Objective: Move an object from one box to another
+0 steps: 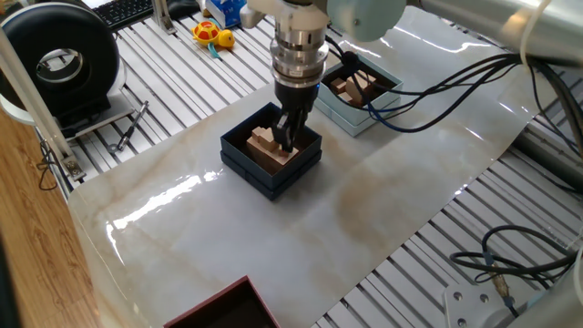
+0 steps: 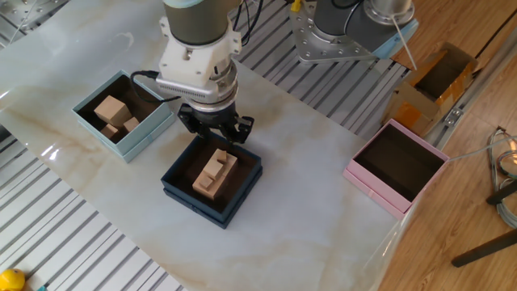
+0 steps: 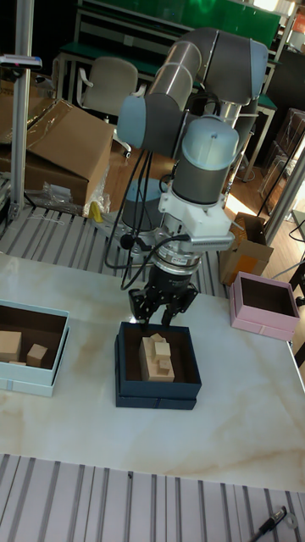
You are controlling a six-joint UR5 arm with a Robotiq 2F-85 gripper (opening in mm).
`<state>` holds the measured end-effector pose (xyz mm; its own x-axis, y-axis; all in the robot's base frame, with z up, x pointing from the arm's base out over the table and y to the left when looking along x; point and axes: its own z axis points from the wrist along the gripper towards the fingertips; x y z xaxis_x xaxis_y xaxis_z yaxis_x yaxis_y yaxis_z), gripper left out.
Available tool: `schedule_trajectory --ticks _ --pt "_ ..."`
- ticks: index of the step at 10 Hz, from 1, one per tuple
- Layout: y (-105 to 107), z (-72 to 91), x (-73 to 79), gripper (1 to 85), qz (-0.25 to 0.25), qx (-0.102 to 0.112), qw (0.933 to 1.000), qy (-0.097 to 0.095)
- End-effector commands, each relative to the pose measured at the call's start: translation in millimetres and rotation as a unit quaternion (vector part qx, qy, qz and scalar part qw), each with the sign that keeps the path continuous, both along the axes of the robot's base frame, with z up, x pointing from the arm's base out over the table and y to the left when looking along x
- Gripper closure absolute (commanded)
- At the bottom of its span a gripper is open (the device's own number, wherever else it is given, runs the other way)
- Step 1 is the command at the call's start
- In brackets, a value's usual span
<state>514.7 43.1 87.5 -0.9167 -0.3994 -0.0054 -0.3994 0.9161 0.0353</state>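
The dark navy box [image 1: 256, 162] [image 2: 182, 183] [image 3: 129, 371] sits mid-table and holds a stepped wooden block [image 2: 209, 183] [image 3: 157, 366]. A small light-brown block [image 2: 220, 158] [image 3: 160, 346] rests against the stepped block's far end. My gripper [image 1: 289, 141] [image 2: 216, 139] [image 3: 161, 320] is open. Its fingers are still above the box's far rim, near the small block, which they partly hide in one fixed view. They do not touch it. The pale blue box [image 1: 355, 117] [image 2: 149, 129] [image 3: 34, 383] stands beside the dark one.
The pale box holds a big tan cube [image 2: 111, 108] [image 3: 8, 343] and a smaller block [image 2: 131, 124] [image 3: 36, 353]. A pink box [image 2: 365, 180] [image 3: 264, 326] stands at the far table edge. Black cables [image 1: 437, 77] trail from the arm.
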Motion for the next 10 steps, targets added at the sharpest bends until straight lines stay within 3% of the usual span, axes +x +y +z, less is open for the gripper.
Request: schedule_trajectory --ticks 1,10 --pt "2.5 -0.5 -0.8 38.0 0.009 0.007 0.9999 0.001" --pt "14.7 -22.0 7.3 37.3 0.062 0.013 0.998 -0.007"
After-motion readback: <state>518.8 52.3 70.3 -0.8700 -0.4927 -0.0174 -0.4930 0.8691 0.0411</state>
